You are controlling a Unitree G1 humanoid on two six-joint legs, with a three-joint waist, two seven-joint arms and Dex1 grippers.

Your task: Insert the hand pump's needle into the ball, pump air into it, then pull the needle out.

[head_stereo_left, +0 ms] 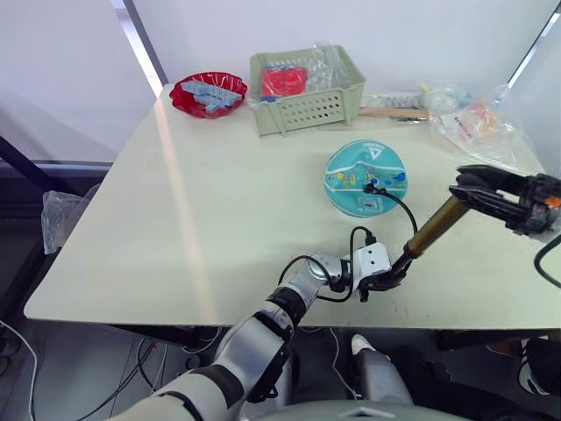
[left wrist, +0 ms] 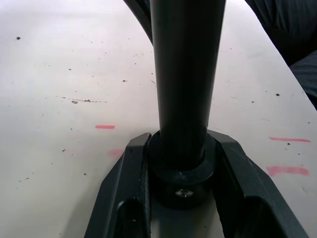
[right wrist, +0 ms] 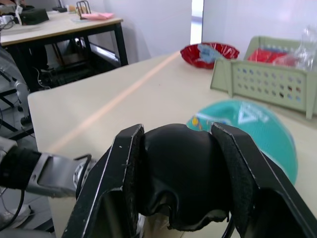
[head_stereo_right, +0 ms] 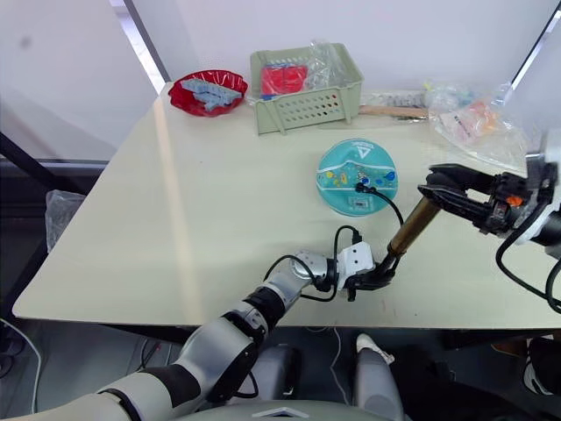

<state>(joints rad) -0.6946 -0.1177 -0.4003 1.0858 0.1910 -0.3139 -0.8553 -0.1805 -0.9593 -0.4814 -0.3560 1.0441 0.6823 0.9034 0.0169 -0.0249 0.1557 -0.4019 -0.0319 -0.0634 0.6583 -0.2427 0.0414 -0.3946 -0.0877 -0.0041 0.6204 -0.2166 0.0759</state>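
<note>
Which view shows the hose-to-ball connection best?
Left eye view: the black hose loops from the hand pump up to the top of the ball, unobstructed. Right eye view shows the same. Right wrist view catches the ball behind the pump handle; left wrist view shows the pump's base.

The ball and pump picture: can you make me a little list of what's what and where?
ball: teal ball, flattened, on the table
needle: at the hose's end, in the ball's top
hand pump: bronze tube, tilted
left gripper: shut on the pump's lower end
right gripper: shut on the pump's black handle
behind the ball: green basket, red bowl
</note>
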